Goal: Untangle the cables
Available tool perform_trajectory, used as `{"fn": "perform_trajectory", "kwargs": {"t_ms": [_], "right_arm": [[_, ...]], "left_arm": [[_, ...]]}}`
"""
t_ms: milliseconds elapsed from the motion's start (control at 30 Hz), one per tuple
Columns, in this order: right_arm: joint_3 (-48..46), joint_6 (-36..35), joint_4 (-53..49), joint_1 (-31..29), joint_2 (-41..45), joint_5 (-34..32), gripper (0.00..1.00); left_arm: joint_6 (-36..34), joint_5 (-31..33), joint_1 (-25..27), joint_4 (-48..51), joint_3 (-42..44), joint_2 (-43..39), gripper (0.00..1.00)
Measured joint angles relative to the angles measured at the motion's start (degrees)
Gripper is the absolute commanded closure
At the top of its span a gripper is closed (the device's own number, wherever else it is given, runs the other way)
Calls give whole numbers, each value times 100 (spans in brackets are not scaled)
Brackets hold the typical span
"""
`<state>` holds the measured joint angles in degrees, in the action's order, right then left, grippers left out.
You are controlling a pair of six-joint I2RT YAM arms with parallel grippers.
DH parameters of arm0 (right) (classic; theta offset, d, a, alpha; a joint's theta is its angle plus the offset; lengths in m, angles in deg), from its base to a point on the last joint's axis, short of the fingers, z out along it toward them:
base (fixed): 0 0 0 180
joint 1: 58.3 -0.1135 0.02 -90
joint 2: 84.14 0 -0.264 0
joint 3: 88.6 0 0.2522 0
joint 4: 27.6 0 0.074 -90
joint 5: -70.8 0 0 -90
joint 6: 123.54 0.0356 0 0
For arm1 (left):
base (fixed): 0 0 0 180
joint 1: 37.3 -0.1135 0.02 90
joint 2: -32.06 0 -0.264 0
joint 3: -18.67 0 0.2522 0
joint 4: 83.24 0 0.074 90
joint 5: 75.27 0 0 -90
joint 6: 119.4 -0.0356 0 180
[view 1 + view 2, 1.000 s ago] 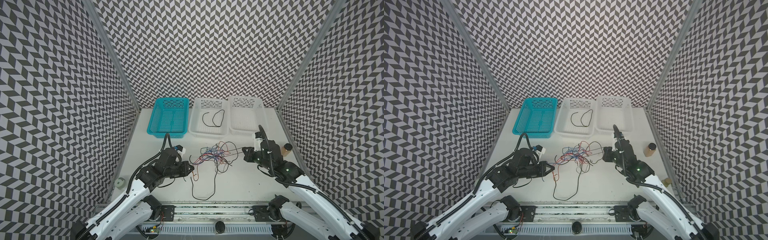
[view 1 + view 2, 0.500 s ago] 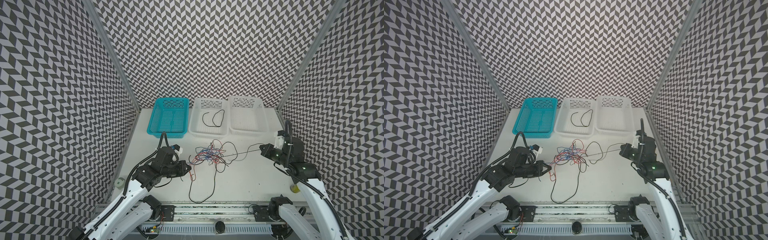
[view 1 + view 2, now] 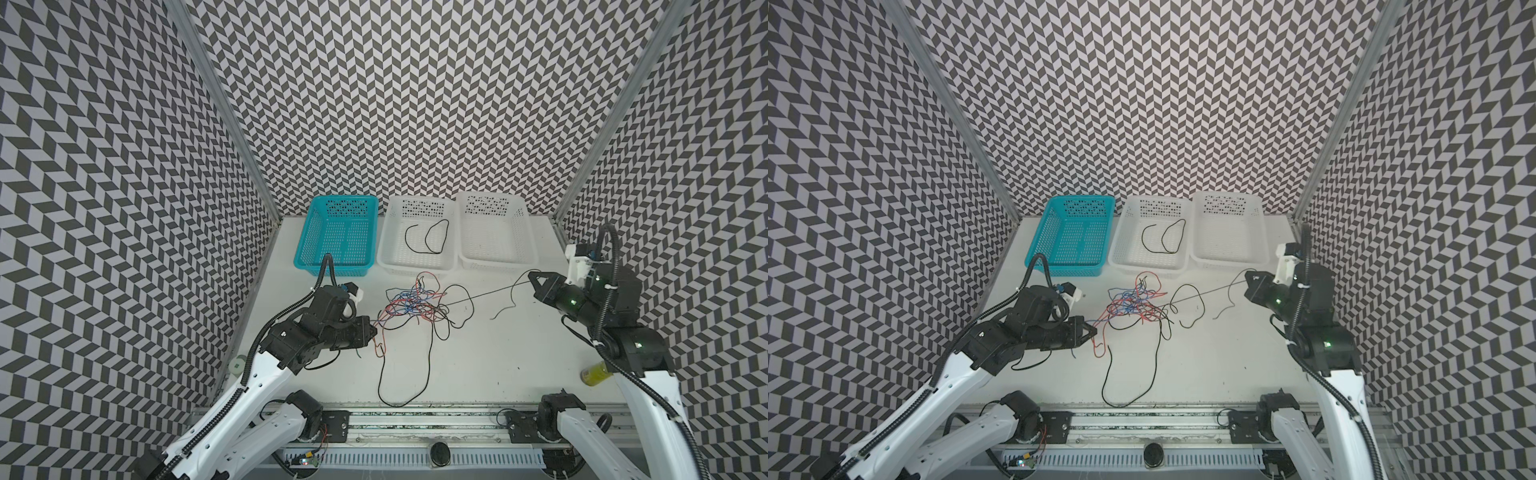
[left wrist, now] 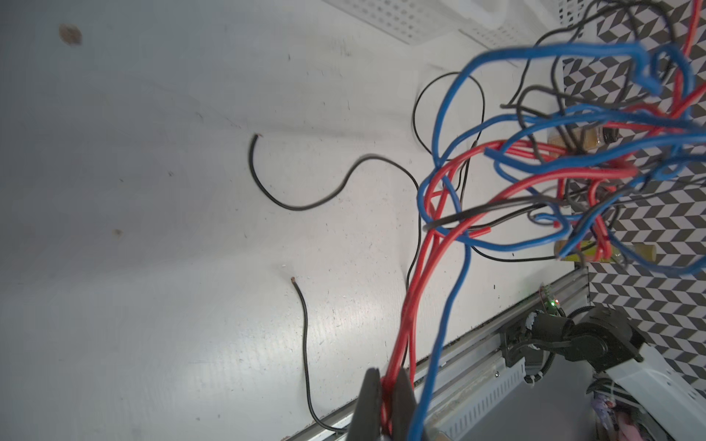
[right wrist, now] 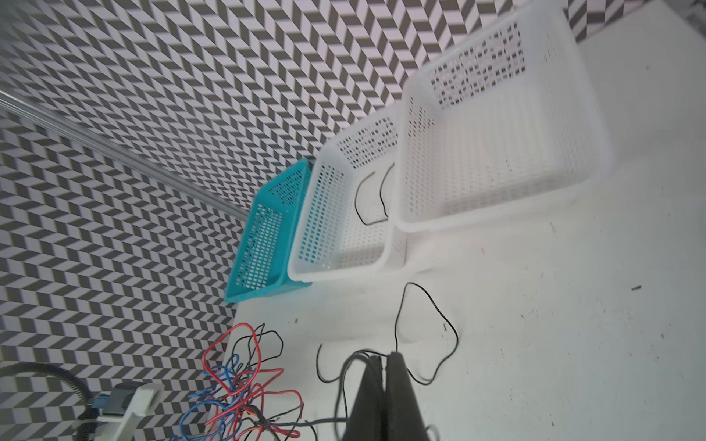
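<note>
1. Standing along the far edge are a teal basket (image 3: 309,232), a middle white basket (image 3: 415,268) with one black cable (image 3: 428,237) loose inside, and a right white basket (image 3: 494,264). A yellow bottle (image 3: 594,371) shows beside the right arm.
2. A scuffed white table (image 3: 478,365) is walled by grey chevron panels (image 3: 415,104).
3. The cables (image 3: 411,303) sit tangled mid-table, just before the baskets.
4. The left gripper (image 3: 375,330) is raised and clamped on red strands (image 4: 416,298) at the tangle's left edge.
5. The right gripper (image 3: 533,279), near the right wall, pinches a black strand (image 3: 490,293) stretched straight to the tangle.
</note>
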<state>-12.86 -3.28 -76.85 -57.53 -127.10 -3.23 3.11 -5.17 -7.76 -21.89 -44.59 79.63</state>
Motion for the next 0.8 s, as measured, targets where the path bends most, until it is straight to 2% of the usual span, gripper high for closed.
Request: {"fn": "perform_trajectory", "kwargs": {"t_ms": [233,467,800], "right_arm": [[1460,70,-286,22,219,-321,100],[2511,57,-809,24,85,-538,100],[4343,181,-1434,17,-765,-111,100]], "left_arm": [[-251,153,-227,258,-48,361,100],[-358,168,-343,350,-48,356,100],[-520,195,-409,343,-50,546,100]]}}
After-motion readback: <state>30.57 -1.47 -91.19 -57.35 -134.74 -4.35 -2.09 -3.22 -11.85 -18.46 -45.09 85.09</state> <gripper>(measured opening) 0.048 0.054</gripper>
